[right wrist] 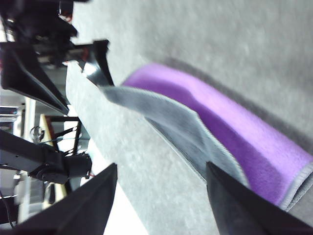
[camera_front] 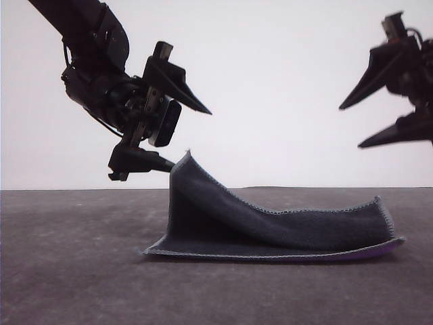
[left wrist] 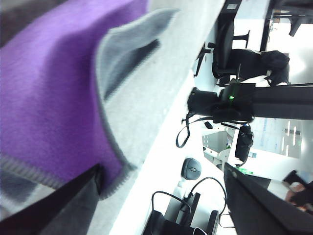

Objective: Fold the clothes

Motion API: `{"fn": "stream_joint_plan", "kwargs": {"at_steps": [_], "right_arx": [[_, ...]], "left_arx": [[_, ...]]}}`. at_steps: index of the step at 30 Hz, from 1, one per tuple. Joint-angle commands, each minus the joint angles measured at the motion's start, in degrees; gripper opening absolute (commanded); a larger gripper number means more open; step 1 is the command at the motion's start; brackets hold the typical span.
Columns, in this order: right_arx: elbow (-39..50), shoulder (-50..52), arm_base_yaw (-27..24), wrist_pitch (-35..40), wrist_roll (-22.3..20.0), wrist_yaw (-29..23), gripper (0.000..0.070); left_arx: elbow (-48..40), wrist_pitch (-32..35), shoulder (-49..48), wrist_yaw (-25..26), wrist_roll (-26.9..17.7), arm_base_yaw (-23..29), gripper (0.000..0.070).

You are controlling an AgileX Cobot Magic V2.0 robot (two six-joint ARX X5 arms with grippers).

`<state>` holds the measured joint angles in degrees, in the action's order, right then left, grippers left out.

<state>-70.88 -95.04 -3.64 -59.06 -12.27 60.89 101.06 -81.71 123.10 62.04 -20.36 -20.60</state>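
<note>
One small cloth (camera_front: pixel 270 227) lies mid-frame on a dark grey table (camera_front: pixel 67 271) in the front view, with bare tabletop stretching in front of it and to either side, and a plain white wall (camera_front: pixel 270 81) behind. Its bottom layer rests flat, grey stitched edging running along the near edge and a sliver of purple showing at the lower right corner. The dark grey upper layer is doubled over on the right and rises to a peak at its left corner. That peak touches the tip of the lower finger of the left claw (camera_front: pixel 186 135), at upper left of the frame; the claw's jaws are spread wide, pinching nothing. In the left wrist view the cloth's purple face (left wrist: pixel 49 98) shows just beside one dark finger (left wrist: pixel 63 205). At the upper right edge the right claw (camera_front: pixel 352 125) hangs well clear of the cloth, jaws likewise spread.
</note>
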Motion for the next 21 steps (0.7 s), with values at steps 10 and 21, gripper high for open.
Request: {"fn": "stream_joint_plan", "kwargs": {"at_steps": [10, 21], "right_arx": [[-2.0, 9.2, -1.1, -1.5, -1.3, -0.1, 0.0362], [-2.0, 17.9, -1.1, -3.9, -0.4, -12.1, 0.0362]], "left_arx": [[0.3, -2.5, -10.7, 0.5, 0.2, 0.4, 0.0479], [0.7, 1.3, -19.0, -8.1, 2.0, 4.1, 0.0478]]}}
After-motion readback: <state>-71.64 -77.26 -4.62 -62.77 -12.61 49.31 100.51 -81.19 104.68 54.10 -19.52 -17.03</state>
